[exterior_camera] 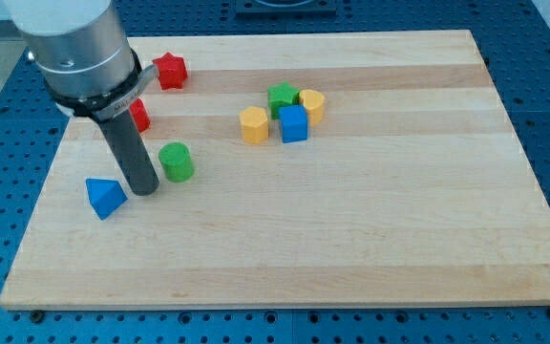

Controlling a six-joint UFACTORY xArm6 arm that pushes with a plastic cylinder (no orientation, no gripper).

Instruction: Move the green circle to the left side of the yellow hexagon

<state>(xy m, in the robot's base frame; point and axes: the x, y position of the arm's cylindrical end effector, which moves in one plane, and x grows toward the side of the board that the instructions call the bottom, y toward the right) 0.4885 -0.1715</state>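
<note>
- Camera view: my tip (144, 190) stands on the wooden board (351, 239), between the blue triangle (105, 198) at the view's left and the green circle (176, 161) just beside it at the view's right
- My arm ends in a plain rod with no jaws, so it holds nothing
- The yellow hexagon (253, 125) lies well apart from the green circle, toward the view's right, near the blue cube (293, 124), green star (281, 96) and yellow heart (311, 103)
- A red star (170, 70) is near the view's top, and another red block (140, 115) is partly hidden behind my arm

Arm (76, 48): fat light-grey cylinder, black collar band at bottom. Below it a dark grey straight rod; my tip (144, 192) blunt, plain.
</note>
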